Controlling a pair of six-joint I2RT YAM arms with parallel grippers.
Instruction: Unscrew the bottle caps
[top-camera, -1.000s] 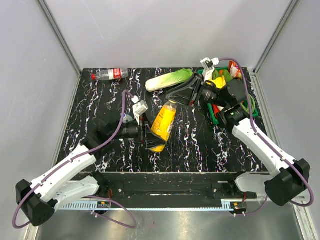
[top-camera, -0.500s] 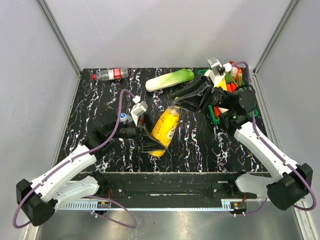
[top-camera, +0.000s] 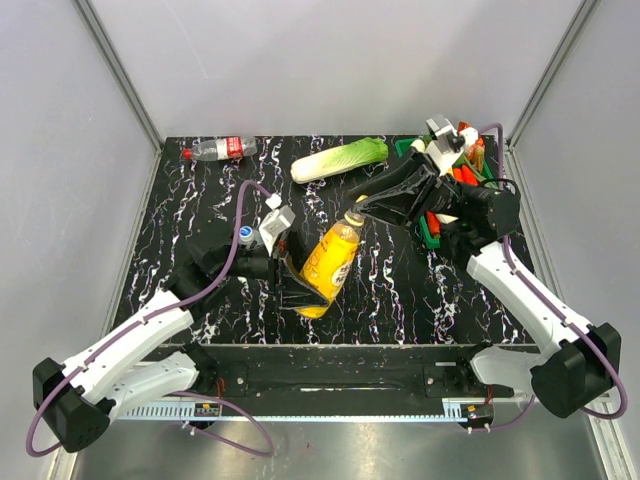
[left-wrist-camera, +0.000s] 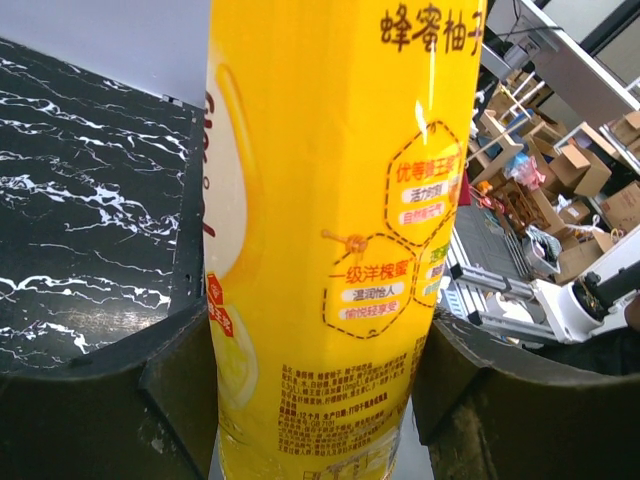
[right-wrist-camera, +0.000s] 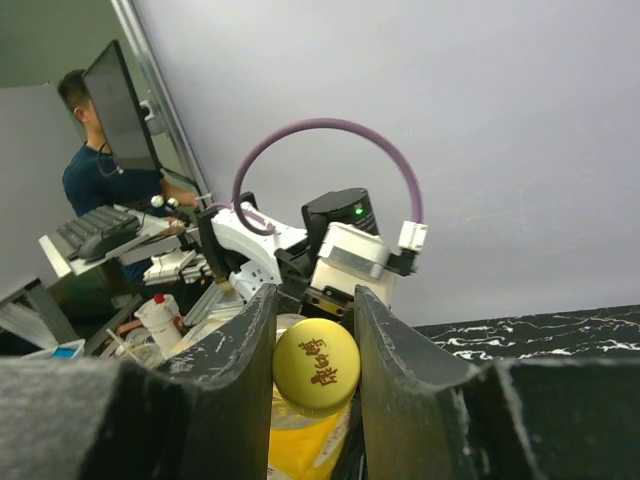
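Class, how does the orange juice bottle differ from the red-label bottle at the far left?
Pose: the juice bottle is tilted; the red-label bottle lies flat on the table.
Handling: the left pincer grips the juice bottle's body and the right pincer its yellow cap; nothing touches the red-label bottle.
Look: the juice bottle is orange-yellow, the red-label bottle clear with a red cap.
Both have caps on.

The left arm (top-camera: 140, 335) and right arm (top-camera: 520, 290), mounted at the near edge of the table (top-camera: 200, 180), have glossy white links, black joints and black bases. A purple cable (top-camera: 237, 250) loops along each. The left gripper (left-wrist-camera: 312, 390) and right gripper (right-wrist-camera: 315, 320) have scuffed matte-black jaws.
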